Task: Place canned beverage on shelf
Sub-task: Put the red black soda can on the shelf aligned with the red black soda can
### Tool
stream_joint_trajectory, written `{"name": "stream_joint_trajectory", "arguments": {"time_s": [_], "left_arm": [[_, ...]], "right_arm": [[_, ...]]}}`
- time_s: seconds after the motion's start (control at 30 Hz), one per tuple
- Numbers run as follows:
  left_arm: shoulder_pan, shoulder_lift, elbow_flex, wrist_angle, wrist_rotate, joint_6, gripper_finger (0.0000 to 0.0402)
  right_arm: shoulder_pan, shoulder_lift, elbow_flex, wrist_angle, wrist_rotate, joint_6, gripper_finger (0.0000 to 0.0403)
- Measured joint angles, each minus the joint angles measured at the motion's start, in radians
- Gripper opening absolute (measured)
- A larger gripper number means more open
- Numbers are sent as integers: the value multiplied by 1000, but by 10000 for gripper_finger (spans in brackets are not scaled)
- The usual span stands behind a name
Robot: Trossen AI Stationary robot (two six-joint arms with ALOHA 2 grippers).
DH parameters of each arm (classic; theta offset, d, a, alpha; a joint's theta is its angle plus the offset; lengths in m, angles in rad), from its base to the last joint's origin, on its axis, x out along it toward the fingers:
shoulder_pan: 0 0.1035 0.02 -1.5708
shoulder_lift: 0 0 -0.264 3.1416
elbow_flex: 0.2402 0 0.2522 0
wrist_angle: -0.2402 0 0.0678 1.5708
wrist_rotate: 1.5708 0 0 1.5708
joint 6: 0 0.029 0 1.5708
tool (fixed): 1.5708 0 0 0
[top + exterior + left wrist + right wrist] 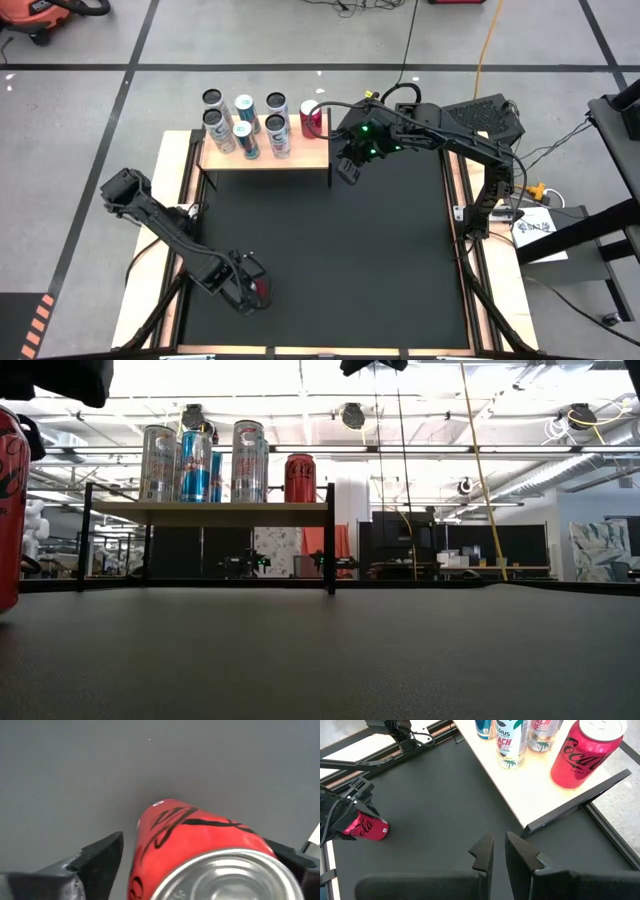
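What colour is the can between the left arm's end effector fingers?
Red with black script, clearest in the left wrist view.

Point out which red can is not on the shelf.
The red can between the left tool's fingers, at the table's near-left. The other red can stands on the shelf's right end.

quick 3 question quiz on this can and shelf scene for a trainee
1. True or false: the red can between the left hand fingers stands on the shelf.
2. Which hand hovers near the shelf's front corner? A) left B) right
3. Fill in: the lone can on the shelf's right end is ____ in colour.

Key: 1 false, it is over the black table, far from the shelf. 2 B, the right hand, fingers shut. 3 red.
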Motion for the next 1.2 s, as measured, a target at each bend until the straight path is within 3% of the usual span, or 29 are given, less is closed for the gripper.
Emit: {"name": "stream_joint_trajectory", "arguments": {"time_s": [0.23,0.7,1.2], "left_arm": [[0,-3,1,1,14,-24,284],[33,-3,1,20,92,28,296],[31,-4,1,-14,7,83,289]], "right_arm": [[0,0,0,0,0,0,34],[0,0,0,0,0,0,34],[0,0,0,0,0,0,34]]}}
